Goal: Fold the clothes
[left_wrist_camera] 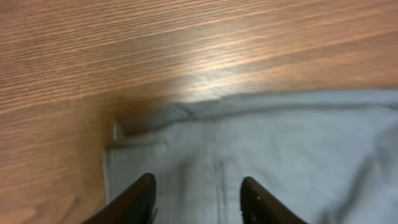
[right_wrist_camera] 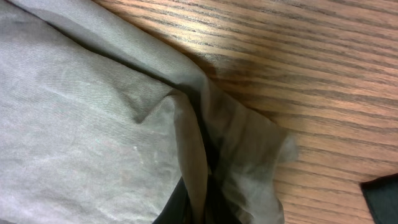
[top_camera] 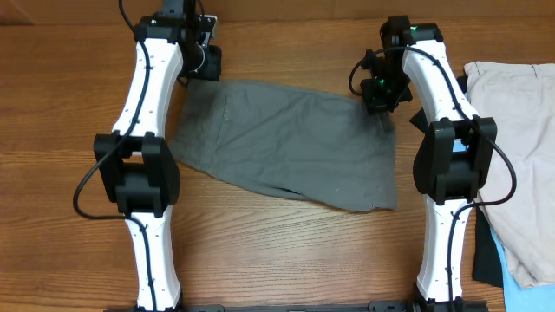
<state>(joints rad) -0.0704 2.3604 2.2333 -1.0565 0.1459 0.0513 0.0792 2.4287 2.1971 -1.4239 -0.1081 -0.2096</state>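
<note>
**Overhead:** Grey shorts lie spread flat in the middle of the wooden bench, between the two arms. The left fingers hang over the far left corner of the cloth. The right fingers are down on the far right corner. A beige garment waits at the right edge of the bench, with a light-blue piece and a black piece at its near end. All three lie apart from the shorts.

**Left wrist:** The left fingers stand moderately apart with nothing between them, well above the hemmed corner of the shorts. Bare bench shows on the far side.

**Right wrist:** A ridge of grey cloth rises and runs down into the right fingers, which are closed tight on that pinch of the shorts.

The step in hand appears to be taking both far corners to fold the shorts toward the near side. To do it well, the left fingers should come down squarely on the seam and catch every layer. They should close fully before either arm lifts. Both corners should then rise together with the edge kept taut, since the right-hand pinch looks thin and could slip.
</note>
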